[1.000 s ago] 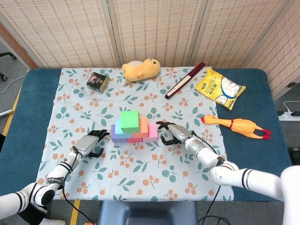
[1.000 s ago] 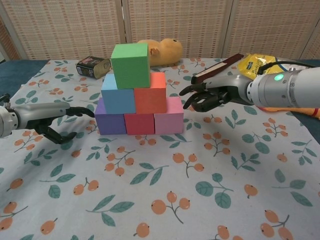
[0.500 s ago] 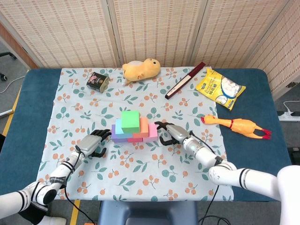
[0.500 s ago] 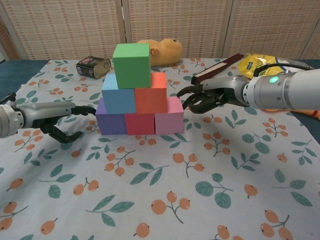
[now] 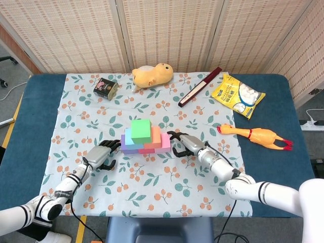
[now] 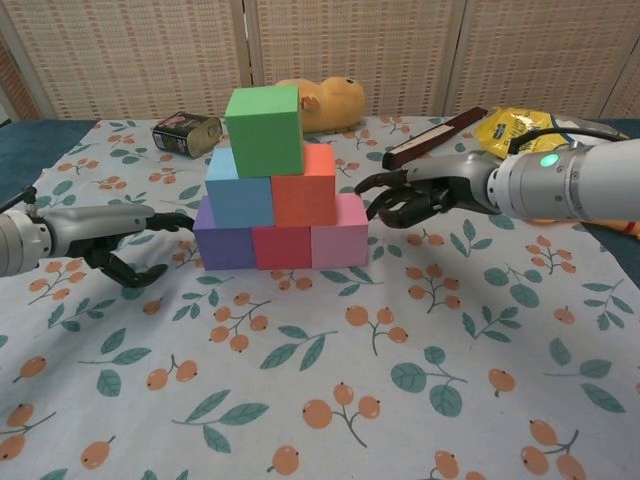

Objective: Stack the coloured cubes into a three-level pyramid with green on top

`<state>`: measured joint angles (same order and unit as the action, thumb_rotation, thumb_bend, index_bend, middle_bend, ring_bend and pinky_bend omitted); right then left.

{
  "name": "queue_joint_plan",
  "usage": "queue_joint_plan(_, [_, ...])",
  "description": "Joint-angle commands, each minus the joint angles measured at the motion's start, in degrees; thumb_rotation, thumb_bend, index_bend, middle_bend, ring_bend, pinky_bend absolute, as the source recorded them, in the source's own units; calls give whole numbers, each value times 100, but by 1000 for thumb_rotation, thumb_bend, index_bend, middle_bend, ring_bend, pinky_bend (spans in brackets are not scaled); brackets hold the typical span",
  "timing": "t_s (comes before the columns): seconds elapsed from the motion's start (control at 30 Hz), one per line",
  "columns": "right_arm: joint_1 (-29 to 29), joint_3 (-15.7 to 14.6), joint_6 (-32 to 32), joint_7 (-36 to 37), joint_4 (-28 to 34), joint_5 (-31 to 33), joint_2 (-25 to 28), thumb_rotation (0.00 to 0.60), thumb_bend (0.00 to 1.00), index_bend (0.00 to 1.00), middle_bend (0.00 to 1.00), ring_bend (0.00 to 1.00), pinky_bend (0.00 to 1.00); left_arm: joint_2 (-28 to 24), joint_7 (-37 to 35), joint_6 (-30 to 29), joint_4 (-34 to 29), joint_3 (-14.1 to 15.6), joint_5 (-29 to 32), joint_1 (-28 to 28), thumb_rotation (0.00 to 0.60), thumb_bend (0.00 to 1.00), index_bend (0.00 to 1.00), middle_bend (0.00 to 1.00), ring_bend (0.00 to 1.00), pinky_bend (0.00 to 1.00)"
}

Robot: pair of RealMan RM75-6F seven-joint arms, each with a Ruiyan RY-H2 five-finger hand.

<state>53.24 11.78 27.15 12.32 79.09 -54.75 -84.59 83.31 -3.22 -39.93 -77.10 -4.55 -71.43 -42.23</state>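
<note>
While flanking the finished cube pyramid [image 6: 267, 180], green cube [image 6: 264, 131] on top: left hand [image 6: 140, 245] and right hand [image 6: 415, 196], fingers spread, holding nothing.

left hand [image 6: 120, 240] low, fingers spread, empty, right hand [image 6: 420, 195] fingers apparently loosely curled, empty

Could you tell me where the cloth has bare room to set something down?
The near cloth in front of the pyramid is bare. It is crowded beside the pyramid, flanked by the left hand and right hand, and along the far edge.
</note>
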Motion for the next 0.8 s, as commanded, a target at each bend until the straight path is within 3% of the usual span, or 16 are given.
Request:
queue_joint_plan(0.03, [-25,-1,33,-8,58,-2,62,419,578,0,155,0,0,-34,-15,-34,-19,14,-10,25,489,582,100,0,0,0])
queue_joint_plan(0.33, [-83,20,120,-46,369,30,375,421,578,0,155,0,0,-195,-98,-133,-103,49,-23,119,504,576,98,0,0,0])
queue_joint_plan(0.43, [-197,196,349,18,834,-24,797,420,578,0,155,0,0,-391,-299,-347,-262,28,-38,277,514,575,98,0,0,0])
queue_joint_plan(0.6, [-361,353,415,226,1436,-157,1311,418,578,0,155,0,0,-707,-735,-631,-542,39,-352,444,520,574,101,0,0,0])
queue_joint_plan(0.8, [-407,416,401,379,1603,-260,1461,419,577,0,155,0,0,-900,-965,-803,-811,43,-653,473,523,575,109,0,0,0])
